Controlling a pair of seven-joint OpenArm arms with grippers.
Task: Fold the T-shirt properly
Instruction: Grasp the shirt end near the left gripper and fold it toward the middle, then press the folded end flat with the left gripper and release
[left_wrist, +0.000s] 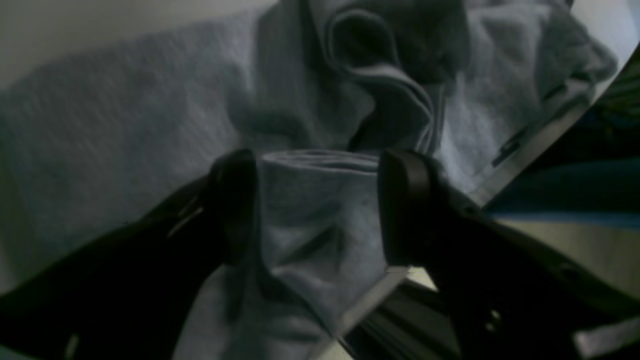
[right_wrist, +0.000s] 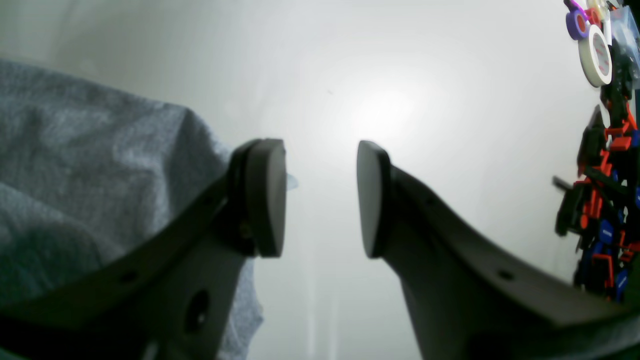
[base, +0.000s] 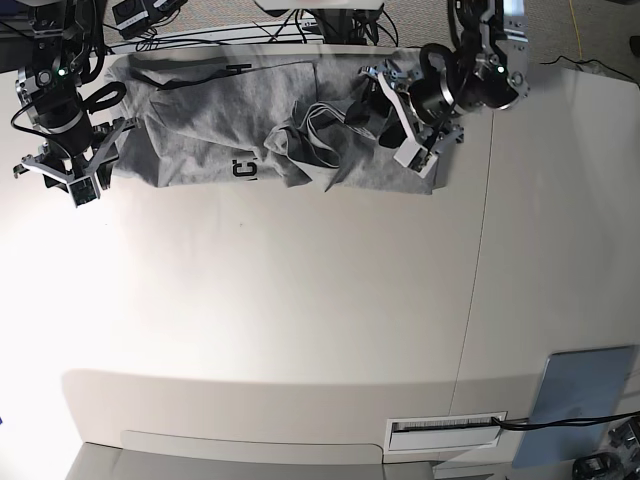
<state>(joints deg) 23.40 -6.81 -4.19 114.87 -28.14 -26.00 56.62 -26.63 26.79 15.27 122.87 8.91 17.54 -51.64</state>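
While scanning from the base view's left edge, finding the right hand hovering just past the T-shirt's end, pads parted to a middling gap with only bare bench showing between them. Gripping nothing there; probably waiting beside that end so as to be ready for a corner. Seeing, in the right wrist view, the grey cloth's edge lying just beside one pad, and a heap of red, blue and black parts well off to the side.

Moving along the far edge of the bench: spotting the T-shirt stretched out in a long band, flat towards its left end, some black lettering showing at the near hem, bunching into loose folds right of the middle.

Reaching the crumpled end: finding the left hand well above the cloth, part open, pads straddling a raised fold without pinching it. Judging the fold far from done, that bunch wanting smoothing first.

Ending at the near right corner: noting a blue-grey pad, well apart, taking no part.
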